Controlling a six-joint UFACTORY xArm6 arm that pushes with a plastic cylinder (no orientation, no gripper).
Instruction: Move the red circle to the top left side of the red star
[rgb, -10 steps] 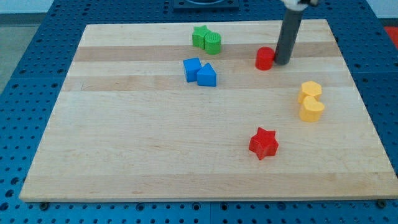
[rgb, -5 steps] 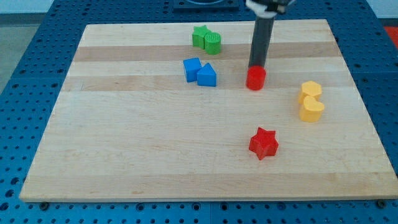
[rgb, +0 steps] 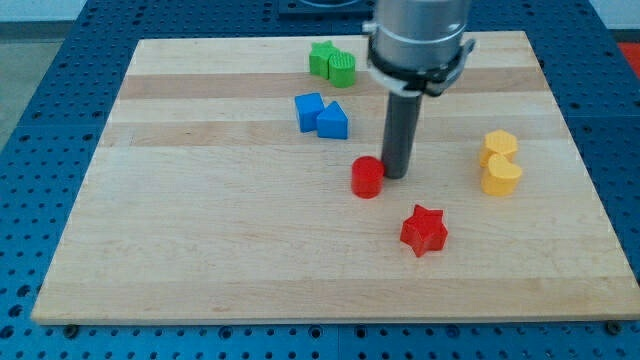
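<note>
My tip (rgb: 396, 176) is pressed against the red circle's (rgb: 367, 177) right side; red star (rgb: 423, 230) is seen below-right, apart. No hand is fitted.

No text, label, brand, number or sign is readable anywhere: not on the blocks, board or arm.

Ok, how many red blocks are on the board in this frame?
2. The red circle sits mid-board, just left of my tip. The red star lies below and to the view's right of it. None looks hidden, though the rod covers a strip of board.
</note>
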